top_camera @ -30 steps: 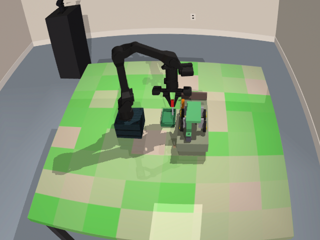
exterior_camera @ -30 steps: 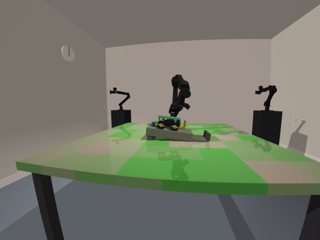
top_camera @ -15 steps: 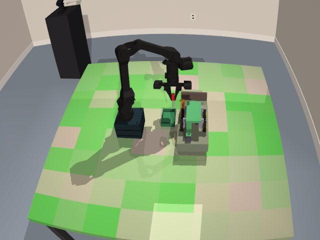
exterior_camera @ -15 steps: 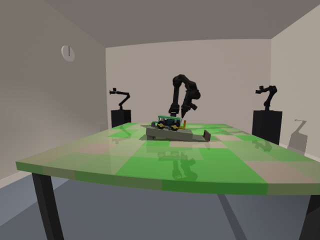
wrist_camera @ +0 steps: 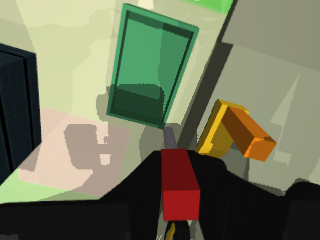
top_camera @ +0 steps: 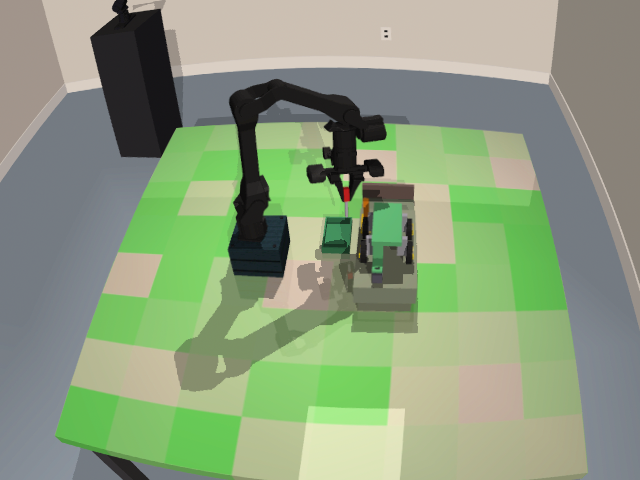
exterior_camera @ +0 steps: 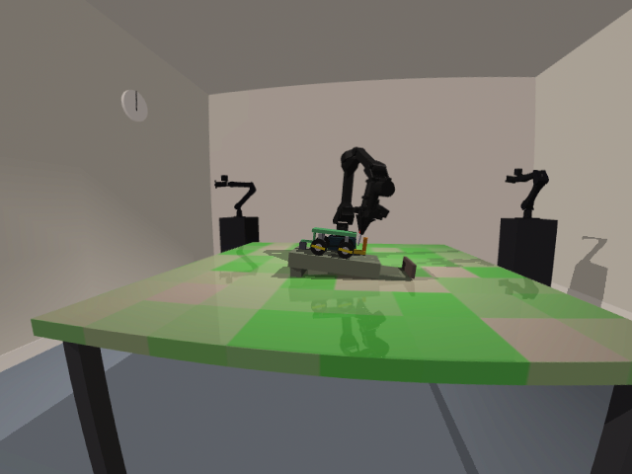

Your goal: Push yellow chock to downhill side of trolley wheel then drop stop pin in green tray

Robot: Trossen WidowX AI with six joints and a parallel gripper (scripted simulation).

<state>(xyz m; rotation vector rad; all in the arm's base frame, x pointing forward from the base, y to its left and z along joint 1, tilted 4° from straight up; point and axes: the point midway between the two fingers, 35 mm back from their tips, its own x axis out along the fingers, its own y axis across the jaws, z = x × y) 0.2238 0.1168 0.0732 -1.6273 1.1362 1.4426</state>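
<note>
My gripper (top_camera: 346,195) (exterior_camera: 360,232) (wrist_camera: 172,157) is shut on the stop pin's red head (top_camera: 346,194) (wrist_camera: 181,204). The pin's grey shaft (top_camera: 346,209) (wrist_camera: 170,137) hangs down, clear of the ramp, in the air close to the green tray (top_camera: 337,234) (wrist_camera: 142,55). The green trolley (top_camera: 387,222) (exterior_camera: 334,232) stands on the ramp (top_camera: 385,294) (exterior_camera: 332,264). The yellow chock with its orange handle (top_camera: 365,206) (exterior_camera: 364,245) (wrist_camera: 262,146) stands on the ramp at the trolley's downhill wheel. It looks against that wheel in the exterior view; its black base is hard to see.
The arm's dark base block (top_camera: 259,253) (wrist_camera: 17,110) stands left of the tray. The ramp's brown end board (top_camera: 387,191) (exterior_camera: 409,268) stands up at the downhill end. The ramp's side edge runs close beside the tray.
</note>
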